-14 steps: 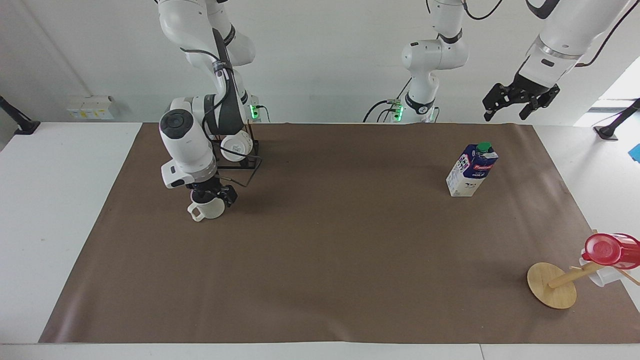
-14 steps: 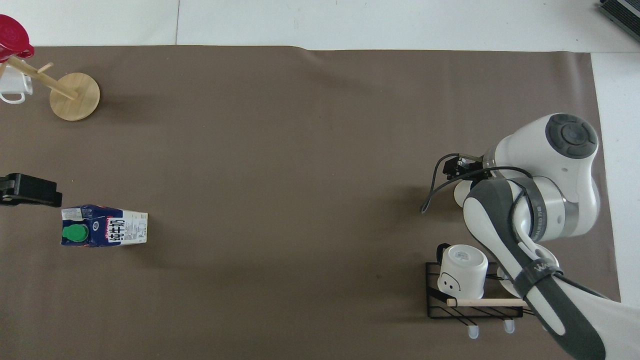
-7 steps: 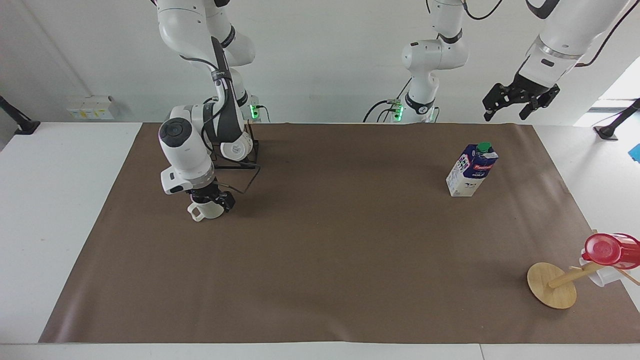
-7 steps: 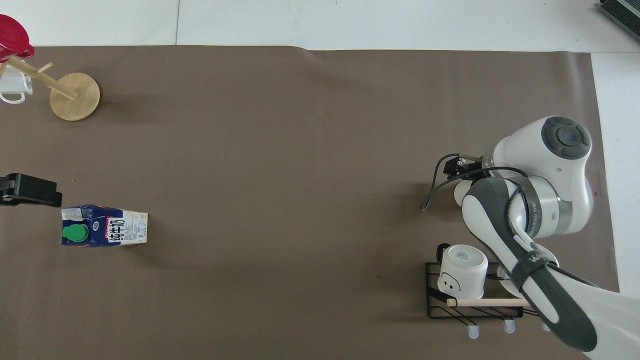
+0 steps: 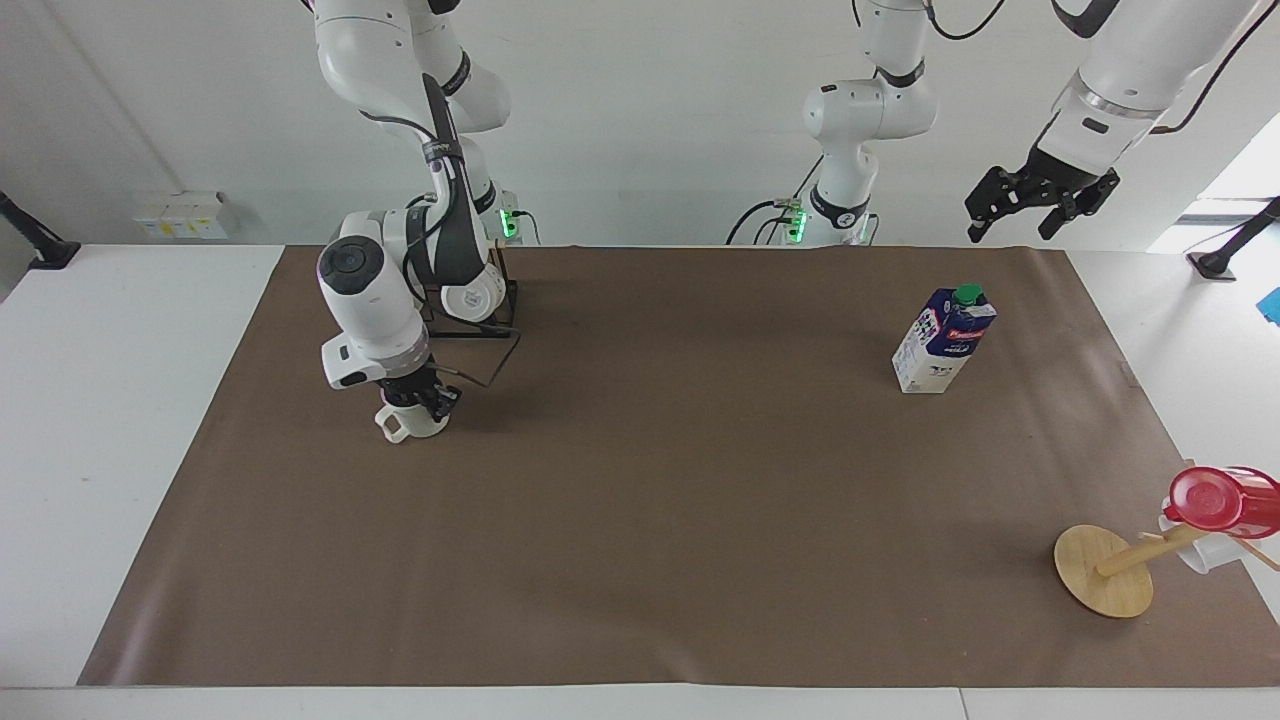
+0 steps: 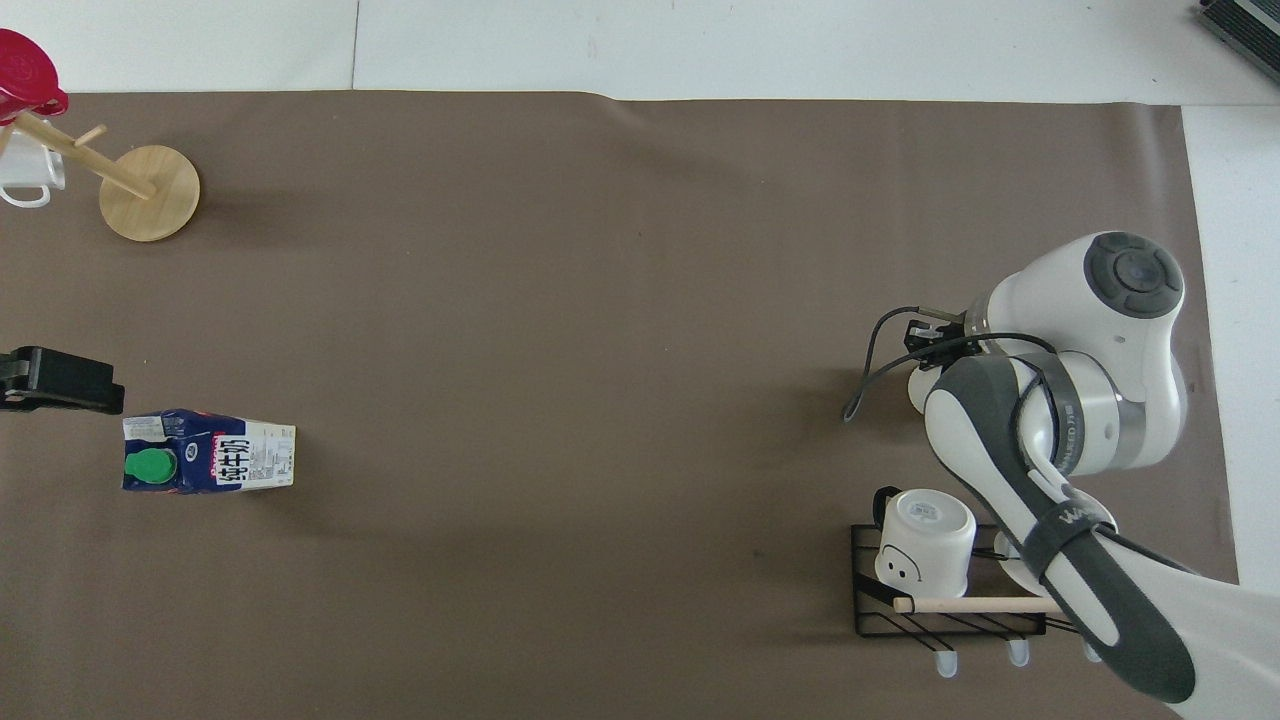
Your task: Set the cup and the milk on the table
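The off-white cup (image 5: 410, 422) stands upright on the brown mat of the table (image 5: 680, 480), toward the right arm's end, its loop handle pointing toward that same end. My right gripper (image 5: 418, 398) reaches straight down onto its rim and is closing on it. In the overhead view the arm hides all but an edge of the cup (image 6: 916, 388). The milk (image 5: 943, 342) stands upright on the mat toward the left arm's end and also shows in the overhead view (image 6: 210, 465). My left gripper (image 5: 1012, 230) waits open in the air, above the mat toward the left arm's end.
A black wire rack (image 5: 478, 325) with an upturned white mug (image 6: 925, 545) stands nearer the robots than the cup. A wooden mug tree (image 5: 1105, 570) with a red cup (image 5: 1215, 498) and a white mug stands at the left arm's end, farthest from the robots.
My right arm's wrist has come down a little over the cup, which stayed in place on the mat. The left arm and the milk have not moved.
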Controlling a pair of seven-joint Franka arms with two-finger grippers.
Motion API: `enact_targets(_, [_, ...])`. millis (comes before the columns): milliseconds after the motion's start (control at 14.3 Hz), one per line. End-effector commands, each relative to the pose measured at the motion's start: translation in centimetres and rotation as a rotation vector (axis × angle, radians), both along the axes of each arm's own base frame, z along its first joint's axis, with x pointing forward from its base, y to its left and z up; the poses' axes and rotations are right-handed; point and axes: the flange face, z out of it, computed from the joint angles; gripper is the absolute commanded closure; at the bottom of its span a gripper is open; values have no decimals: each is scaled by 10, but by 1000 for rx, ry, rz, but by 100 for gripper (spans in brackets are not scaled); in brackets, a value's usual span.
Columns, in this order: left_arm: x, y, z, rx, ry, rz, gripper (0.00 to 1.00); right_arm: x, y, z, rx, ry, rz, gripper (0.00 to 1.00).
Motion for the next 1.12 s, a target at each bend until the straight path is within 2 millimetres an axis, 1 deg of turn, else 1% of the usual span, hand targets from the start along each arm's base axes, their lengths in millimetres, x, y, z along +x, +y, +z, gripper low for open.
enact_targets(0, [-5, 1, 4, -8, 2, 4, 0, 8, -9, 2, 11, -21, -8, 100])
enact_targets(140, [-5, 0, 4, -8, 4, 3, 0, 13, -7, 6, 35, -29, -22, 100])
enact_targets(350, [-5, 1, 4, -9, 1, 4, 0, 19, -7, 17, 38, -43, -27, 100])
enact_targets(490, [-5, 1, 4, -8, 4, 4, 0, 22, -5, 31, 39, -57, -30, 100])
enact_targets(630, [-5, 0, 4, -8, 1, 3, 0, 26, 3, 47, 40, -58, -35, 100])
enact_targets(700, [-4, 0, 5, -9, -4, 3, 0, 29, 5, 59, 40, -63, -52, 100])
enact_targets(770, [-3, 0, 5, -8, -7, 7, 0, 30, 13, 65, 41, -64, -64, 100])
enact_targets(840, [-4, 0, 5, -8, -2, 3, 0, 31, 28, 70, 43, -71, -72, 100])
enact_targets(1050, [-4, 0, 4, -8, 1, 4, 0, 31, 63, 77, 52, -91, -167, 100])
